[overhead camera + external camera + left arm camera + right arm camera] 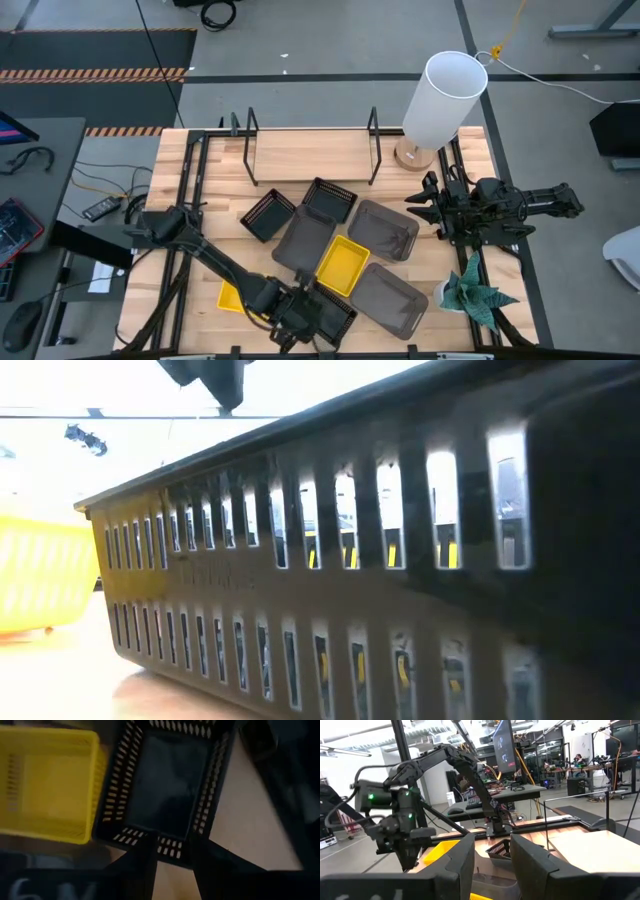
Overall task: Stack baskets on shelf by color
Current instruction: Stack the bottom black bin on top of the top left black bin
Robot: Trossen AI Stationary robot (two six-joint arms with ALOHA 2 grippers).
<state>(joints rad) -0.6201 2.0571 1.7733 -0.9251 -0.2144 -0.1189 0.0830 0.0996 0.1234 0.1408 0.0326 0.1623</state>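
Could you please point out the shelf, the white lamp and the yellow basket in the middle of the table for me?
shelf [310, 152]: high view, on the bare wood plank between the wire uprights.
white lamp [445, 98]: high view, on the side of the cylinder shade.
yellow basket [343, 264]: high view, on its inside floor.

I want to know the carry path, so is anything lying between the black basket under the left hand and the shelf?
Yes. Between the black basket under the left hand and the shelf lie a yellow basket and grey baskets.
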